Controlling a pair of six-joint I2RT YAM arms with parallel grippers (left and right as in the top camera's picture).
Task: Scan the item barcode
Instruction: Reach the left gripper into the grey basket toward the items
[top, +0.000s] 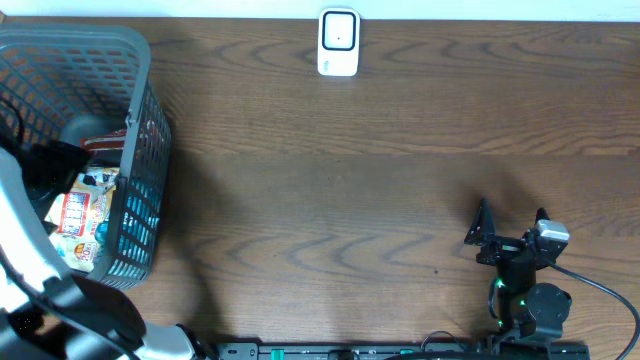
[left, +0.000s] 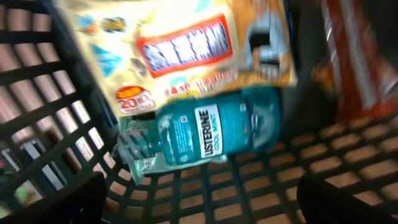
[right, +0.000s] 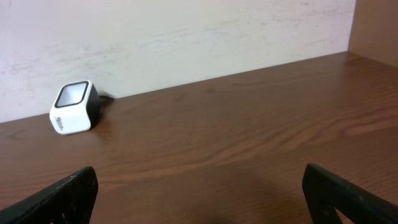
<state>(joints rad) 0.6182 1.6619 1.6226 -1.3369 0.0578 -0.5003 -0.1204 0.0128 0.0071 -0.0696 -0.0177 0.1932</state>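
My left gripper (left: 202, 208) hangs open inside the grey basket (top: 140, 120), its dark fingers (left: 56, 199) apart above the mesh floor. Just ahead of it a teal Listerine bottle (left: 211, 130) lies on its side, not touched. A cream snack bag (left: 186, 50) with a red label overlaps the bottle's far side. The white barcode scanner (top: 338, 42) stands at the table's back edge and also shows as a small scanner (right: 73, 107) in the right wrist view. My right gripper (top: 510, 224) rests open and empty near the front right, facing the scanner.
An orange-red packet (left: 354, 68) lies at the right inside the basket. The basket walls (left: 37, 124) close in around my left gripper. Brown wooden table (top: 350, 220) stretches between the basket and my right arm. A pale wall (right: 186, 31) stands behind the scanner.
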